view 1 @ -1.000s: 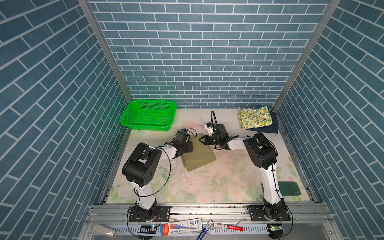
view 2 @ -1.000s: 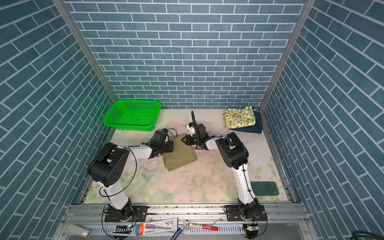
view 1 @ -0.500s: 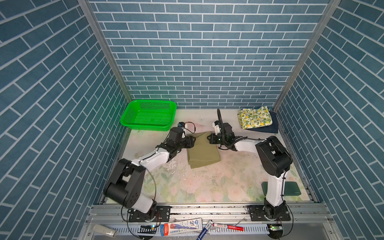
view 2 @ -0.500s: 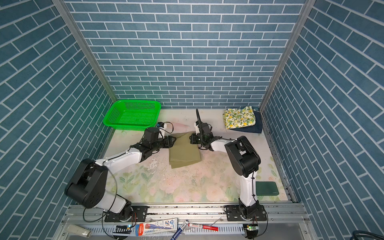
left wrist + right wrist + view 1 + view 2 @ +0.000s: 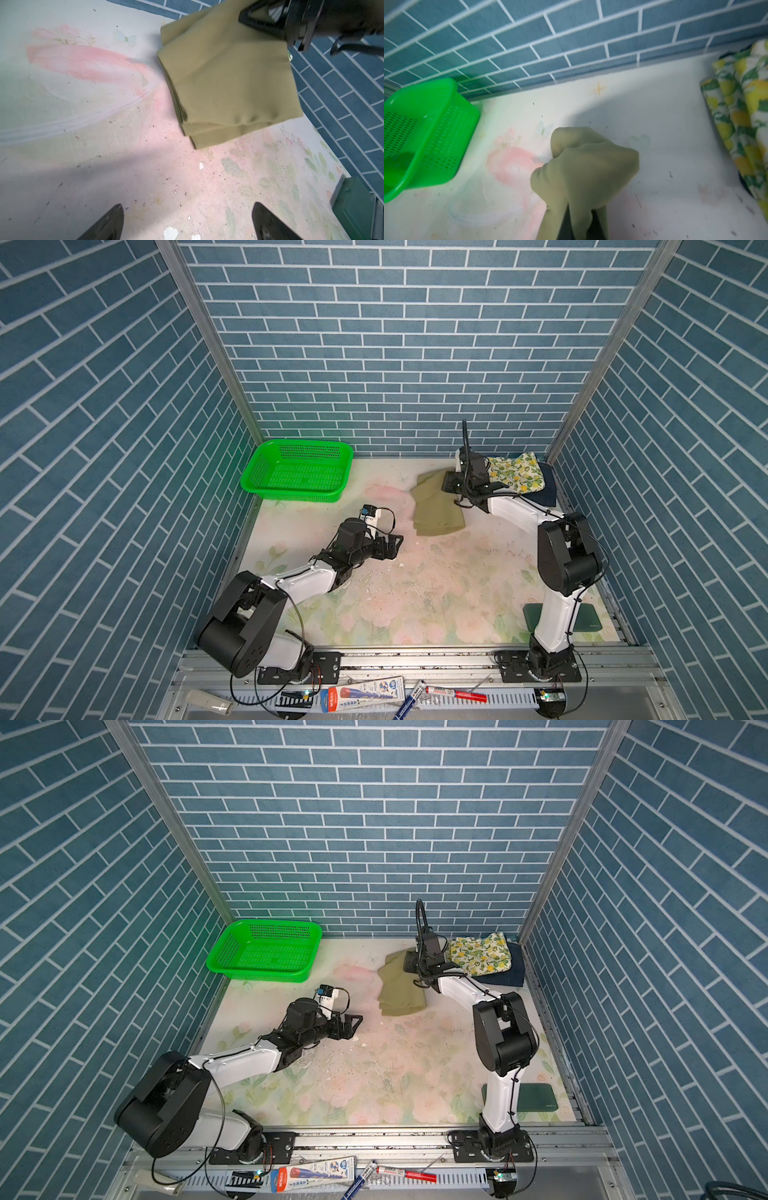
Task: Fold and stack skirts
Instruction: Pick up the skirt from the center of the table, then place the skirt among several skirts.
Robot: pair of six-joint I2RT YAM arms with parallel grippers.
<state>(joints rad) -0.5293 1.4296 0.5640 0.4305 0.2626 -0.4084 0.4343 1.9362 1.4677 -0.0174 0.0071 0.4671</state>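
Observation:
The folded khaki skirt point(image 5: 436, 506) point(image 5: 399, 990) hangs from my right gripper point(image 5: 451, 485) point(image 5: 411, 963), which is shut on its far edge; the near end droops to the table. In the right wrist view the khaki cloth point(image 5: 587, 166) bunches over the right gripper point(image 5: 579, 226). The lemon-print skirt point(image 5: 517, 472) point(image 5: 480, 955) point(image 5: 741, 124) lies folded on the dark blue denim skirt point(image 5: 546, 489) point(image 5: 509, 973) in the back right corner, just beside the right gripper. My left gripper point(image 5: 395, 543) point(image 5: 353, 1023) point(image 5: 187, 207) stands open and empty, apart from the khaki skirt point(image 5: 228, 83).
A green mesh basket point(image 5: 297, 470) point(image 5: 266, 952) point(image 5: 415, 135) sits at the back left by the wall. A dark green flat pad point(image 5: 586, 616) point(image 5: 353, 207) lies at the front right behind the right arm's base. Pens and a tube point(image 5: 365, 691) lie on the front rail.
My left gripper opened, let go of the khaki skirt and rose. The right gripper carried the skirt toward the back right, nearer the stack.

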